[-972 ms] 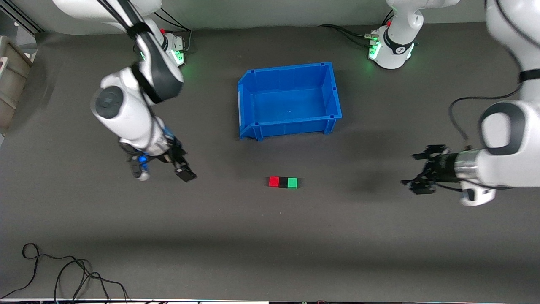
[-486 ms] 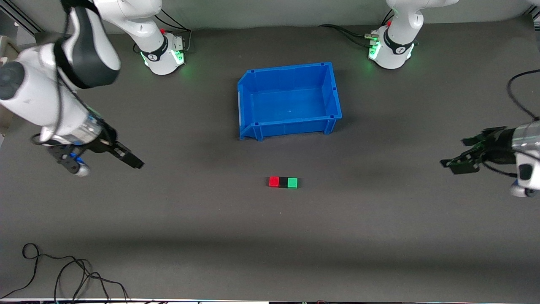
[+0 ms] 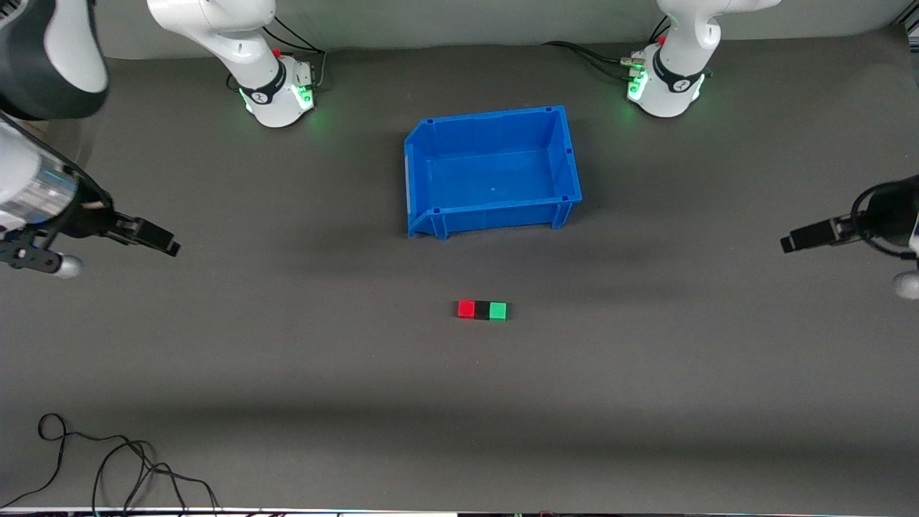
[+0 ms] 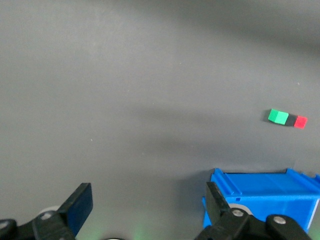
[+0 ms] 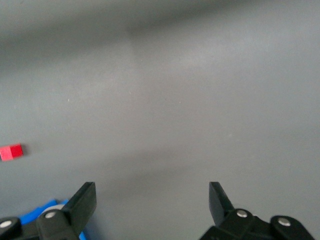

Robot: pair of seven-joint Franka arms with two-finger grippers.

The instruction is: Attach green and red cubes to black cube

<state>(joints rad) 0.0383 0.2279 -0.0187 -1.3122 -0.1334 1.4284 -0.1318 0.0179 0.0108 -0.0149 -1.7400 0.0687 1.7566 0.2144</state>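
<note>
The red cube (image 3: 467,309), black cube (image 3: 480,310) and green cube (image 3: 497,310) lie touching in one row on the dark table, black in the middle, nearer the front camera than the blue bin (image 3: 492,172). My right gripper (image 3: 161,243) is open and empty above the right arm's end of the table. My left gripper (image 3: 797,240) is open and empty above the left arm's end. The left wrist view shows the green cube (image 4: 278,117), the black cube (image 4: 290,120), the red cube (image 4: 300,122) and my open left gripper (image 4: 148,200). The right wrist view shows the red cube (image 5: 11,152) and my open right gripper (image 5: 151,197).
The blue bin has nothing in it; it also shows in the left wrist view (image 4: 260,192). The two arm bases (image 3: 276,93) (image 3: 664,86) stand at the table's robot edge. Loose black cables (image 3: 108,467) lie at the front camera's edge toward the right arm's end.
Both arms have swung away from the cubes toward their own ends of the table. The row of three cubes has not moved.
</note>
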